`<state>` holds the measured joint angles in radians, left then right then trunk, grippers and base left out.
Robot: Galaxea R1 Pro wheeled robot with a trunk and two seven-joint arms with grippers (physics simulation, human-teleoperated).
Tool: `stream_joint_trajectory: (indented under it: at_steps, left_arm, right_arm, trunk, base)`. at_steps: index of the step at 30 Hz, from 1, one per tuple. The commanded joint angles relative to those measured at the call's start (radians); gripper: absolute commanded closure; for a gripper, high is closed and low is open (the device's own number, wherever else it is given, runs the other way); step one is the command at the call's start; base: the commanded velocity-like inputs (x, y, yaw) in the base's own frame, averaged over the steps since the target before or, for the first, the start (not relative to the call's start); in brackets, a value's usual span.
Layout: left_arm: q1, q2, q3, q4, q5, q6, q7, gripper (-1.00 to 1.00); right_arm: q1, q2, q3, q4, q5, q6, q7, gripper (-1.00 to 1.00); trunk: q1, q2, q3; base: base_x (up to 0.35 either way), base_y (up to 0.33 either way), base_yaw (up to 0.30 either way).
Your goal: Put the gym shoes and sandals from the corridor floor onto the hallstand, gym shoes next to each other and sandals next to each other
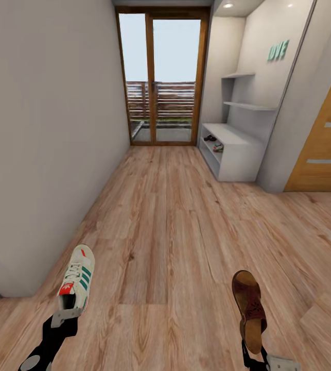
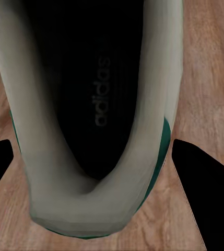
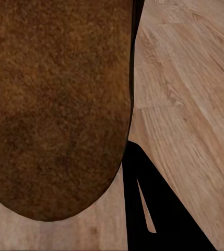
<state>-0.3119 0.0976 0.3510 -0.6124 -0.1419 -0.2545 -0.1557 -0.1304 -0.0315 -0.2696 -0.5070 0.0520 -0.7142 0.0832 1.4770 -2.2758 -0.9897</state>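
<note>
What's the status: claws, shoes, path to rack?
Left claw shut on gym shoe. Right claw shut on sandal. Hallstand ahead right; floor between bare.

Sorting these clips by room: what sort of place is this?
Probably a home entrance corridor: a narrow wood-plank floor between walls, a glazed door at the far end, and a grey hallstand with shoes on its shelves.

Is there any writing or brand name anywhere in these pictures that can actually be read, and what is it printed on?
"adidas": on the dark insole of the gym shoe held by the left gripper.
"LOVE", partly cut off so it reads about "OVE": green letters on the wall above the hallstand.
Red tongue label on the same shoe: too small to read.
The sandal in the right gripper bears no readable text.
</note>
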Motion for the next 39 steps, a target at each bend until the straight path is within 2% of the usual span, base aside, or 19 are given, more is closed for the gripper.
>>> stream_joint_trajectory:
  at_steps: [1, 7, 39]
  left_arm:
    - [-0.001, -0.001, 0.009, 0.0, -0.01, -0.004, -0.008, 1.0]
    - [-0.001, -0.001, 0.018, 0.0, -0.01, -0.004, -0.008, 1.0]
    - [-0.001, -0.003, 0.019, 0.002, -0.011, -0.004, -0.008, 1.0]
  right_arm:
    - [-0.001, 0.001, -0.008, 0.0, 0.002, -0.002, 0.01, 1.0]
    - [-0.001, 0.001, -0.008, -0.001, 0.002, -0.003, 0.01, 1.0]
    - [-0.001, 0.001, -0.008, 0.001, 0.002, -0.003, 0.01, 1.0]
  trunk:
    - [0.0, 0.0, -0.001]
    - [0.0, 0.0, -0.001]
    - [0.0, 0.0, -0.001]
  base:
    - [0.339, 0.0, 0.0]
    - [0.339, 0.0, 0.0]
    - [0.339, 0.0, 0.0]
